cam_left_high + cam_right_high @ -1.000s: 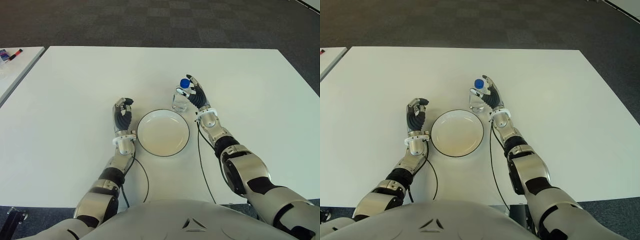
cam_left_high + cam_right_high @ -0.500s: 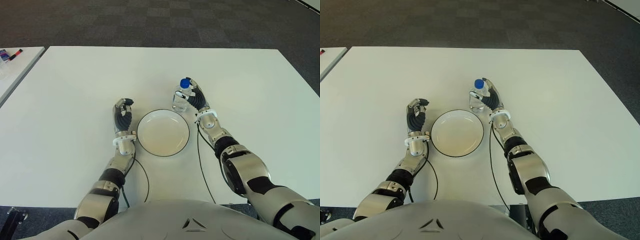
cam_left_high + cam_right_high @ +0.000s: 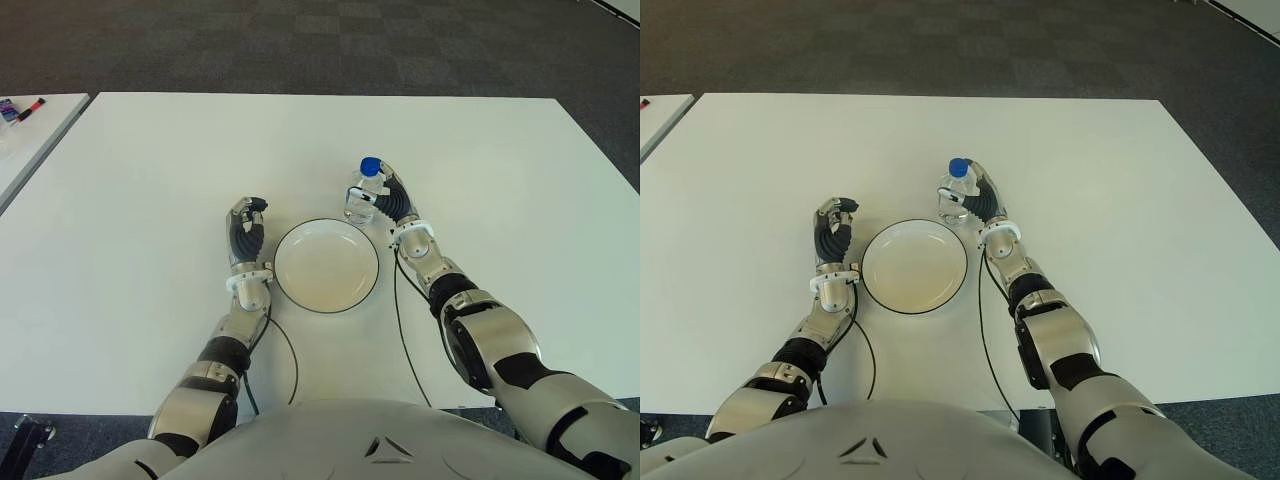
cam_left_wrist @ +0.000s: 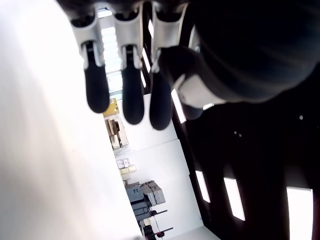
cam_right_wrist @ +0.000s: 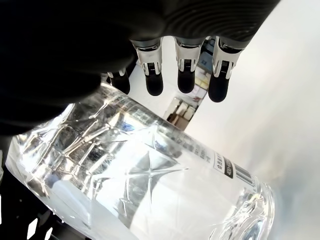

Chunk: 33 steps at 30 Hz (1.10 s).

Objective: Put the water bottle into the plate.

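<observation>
On the white bench (image 3: 150, 170), over dark carpet (image 3: 300, 40), the right hand (image 3: 395, 205) clasps the clear blue-capped water bottle (image 3: 362, 195) beside the round white plate (image 3: 326, 266); the left hand (image 3: 245, 235) is curled empty.

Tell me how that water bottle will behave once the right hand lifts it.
The water bottle stands upright and narrow, so it may tip if nudged. Its clear ribbed wall looks like thin plastic, likely to flex under the right hand. It looks mostly empty, so probably light for its size.
</observation>
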Available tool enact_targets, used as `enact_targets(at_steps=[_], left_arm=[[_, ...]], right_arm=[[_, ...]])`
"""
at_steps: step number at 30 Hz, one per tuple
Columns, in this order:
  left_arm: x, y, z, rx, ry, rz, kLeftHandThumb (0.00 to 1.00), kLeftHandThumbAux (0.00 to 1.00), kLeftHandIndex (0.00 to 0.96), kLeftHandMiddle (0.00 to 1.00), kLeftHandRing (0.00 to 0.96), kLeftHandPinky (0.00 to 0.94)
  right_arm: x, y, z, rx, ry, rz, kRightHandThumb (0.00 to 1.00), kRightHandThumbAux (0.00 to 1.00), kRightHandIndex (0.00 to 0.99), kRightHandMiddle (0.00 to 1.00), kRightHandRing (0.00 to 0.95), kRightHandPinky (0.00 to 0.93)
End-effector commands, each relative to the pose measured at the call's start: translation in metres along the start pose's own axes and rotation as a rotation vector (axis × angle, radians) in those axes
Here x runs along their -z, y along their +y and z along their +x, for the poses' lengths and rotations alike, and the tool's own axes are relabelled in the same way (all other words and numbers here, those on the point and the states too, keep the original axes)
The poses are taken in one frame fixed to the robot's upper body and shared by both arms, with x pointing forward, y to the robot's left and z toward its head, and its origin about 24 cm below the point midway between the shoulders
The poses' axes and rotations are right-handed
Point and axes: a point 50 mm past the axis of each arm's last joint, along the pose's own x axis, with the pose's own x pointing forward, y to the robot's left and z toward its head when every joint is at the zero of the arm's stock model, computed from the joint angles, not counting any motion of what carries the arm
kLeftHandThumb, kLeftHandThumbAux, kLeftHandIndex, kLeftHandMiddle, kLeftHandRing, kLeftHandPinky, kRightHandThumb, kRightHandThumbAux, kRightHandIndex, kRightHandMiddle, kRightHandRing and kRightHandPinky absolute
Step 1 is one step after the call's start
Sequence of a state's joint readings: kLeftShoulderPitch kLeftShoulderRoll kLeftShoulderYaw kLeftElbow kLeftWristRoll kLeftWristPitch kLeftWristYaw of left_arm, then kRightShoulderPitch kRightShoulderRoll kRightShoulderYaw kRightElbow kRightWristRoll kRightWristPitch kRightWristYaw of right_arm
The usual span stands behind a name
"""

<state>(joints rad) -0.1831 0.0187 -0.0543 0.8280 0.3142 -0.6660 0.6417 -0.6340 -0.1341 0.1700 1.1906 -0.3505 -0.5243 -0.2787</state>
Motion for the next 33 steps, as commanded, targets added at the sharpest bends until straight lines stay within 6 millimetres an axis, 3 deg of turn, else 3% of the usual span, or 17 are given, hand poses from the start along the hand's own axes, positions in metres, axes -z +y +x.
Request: enact_targets(at_steps=[1,33], left_arm=[[0.0076,0.0002,-0.0075,0.007,0.038,0.014,0.842,0.673,0.428,0.452,0.417,0.428],[0.0083,0.0004,-0.0074,0.017,0.044,0.017,0.842,0.673,0.431,0.449,0.409,0.423]], right_arm=[[0.0027,0.0002,0.0006,-0.001,0.031,-0.009,0.552,0.418,0.0,0.0,0.012,0.142],[0.0098,0.0022,-0.001,-0.035,0.082,-0.044,0.53,0.414,0.0,0.0,0.026,0.146]])
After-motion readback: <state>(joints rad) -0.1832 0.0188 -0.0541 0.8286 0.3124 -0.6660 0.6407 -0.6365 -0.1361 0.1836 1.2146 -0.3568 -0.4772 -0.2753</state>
